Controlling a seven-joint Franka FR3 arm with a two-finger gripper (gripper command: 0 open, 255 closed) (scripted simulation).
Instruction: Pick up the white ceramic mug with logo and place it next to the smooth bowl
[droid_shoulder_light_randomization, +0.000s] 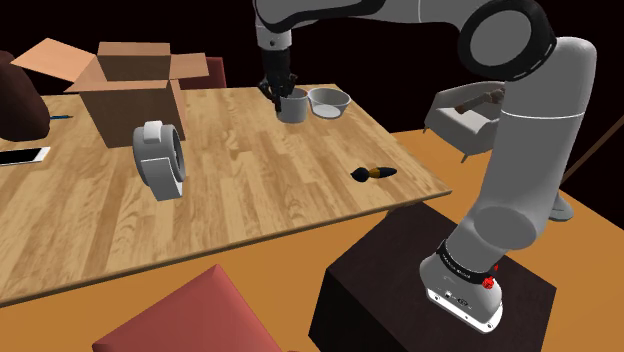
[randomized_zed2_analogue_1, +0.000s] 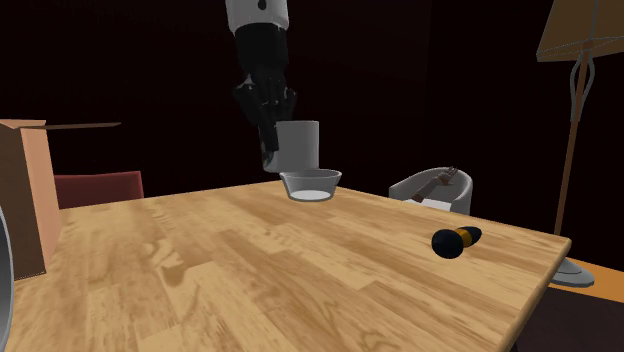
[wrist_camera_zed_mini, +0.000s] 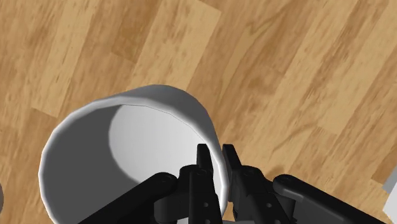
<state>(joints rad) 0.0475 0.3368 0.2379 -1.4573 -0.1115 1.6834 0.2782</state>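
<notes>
Because the gripper (wrist_camera_zed_mini: 215, 153) is clamped on the wall of the mug (wrist_camera_zed_mini: 127, 140) — one black finger inside the rim, the other outside — the mug hangs upright with its open mouth toward the hand. It is plain pale grey, and no logo shows. In the shoulder view it stands just beside the bowl (droid_shoulder_light_randomization: 329, 100), on that view's left of it, near the far edge of the table (droid_shoulder_light_randomization: 250, 190). Whether its base rests on the wood or hovers just above it, I cannot tell. A rim pinch likely suits a straight set-down, but the task is not nearly done — what remains is more than releasing without nudging the mug into the bowl.
</notes>
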